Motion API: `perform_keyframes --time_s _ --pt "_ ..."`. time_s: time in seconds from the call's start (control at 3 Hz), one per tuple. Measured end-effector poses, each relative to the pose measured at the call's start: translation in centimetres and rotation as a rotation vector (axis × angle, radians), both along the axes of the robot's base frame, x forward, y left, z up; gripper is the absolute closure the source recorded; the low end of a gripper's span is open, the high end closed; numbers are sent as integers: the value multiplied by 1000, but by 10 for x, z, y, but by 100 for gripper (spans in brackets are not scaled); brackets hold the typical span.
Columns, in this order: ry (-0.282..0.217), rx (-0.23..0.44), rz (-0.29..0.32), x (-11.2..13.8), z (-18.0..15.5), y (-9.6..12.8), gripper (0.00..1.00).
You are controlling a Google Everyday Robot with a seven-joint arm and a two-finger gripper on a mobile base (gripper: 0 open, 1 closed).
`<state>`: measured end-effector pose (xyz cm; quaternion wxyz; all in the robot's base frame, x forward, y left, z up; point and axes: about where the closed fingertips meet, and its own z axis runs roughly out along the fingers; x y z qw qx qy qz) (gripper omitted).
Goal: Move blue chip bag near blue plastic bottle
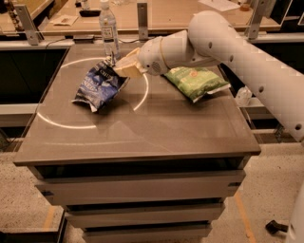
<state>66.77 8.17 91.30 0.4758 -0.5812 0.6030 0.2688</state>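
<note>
The blue chip bag (97, 85), dark blue foil with white lettering, lies on the left half of the grey table (142, 128). Its upper right corner is raised. My gripper (118, 66) reaches in from the right and is shut on that corner with its tan fingers (128, 66). The blue plastic bottle (109, 28), clear with a white cap and white label, stands upright at the table's back edge, just behind the gripper and the bag's top.
A green chip bag (195, 81) lies on the right side of the table under my white arm (228, 42). A white circle line (142, 90) is marked on the tabletop. A wooden counter (166, 14) runs behind the table.
</note>
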Motion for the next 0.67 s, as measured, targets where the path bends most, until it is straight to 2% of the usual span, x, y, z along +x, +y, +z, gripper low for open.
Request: perform_keyframes --time_s 0.67 --pt "25 26 -177 38 22 -5 100"
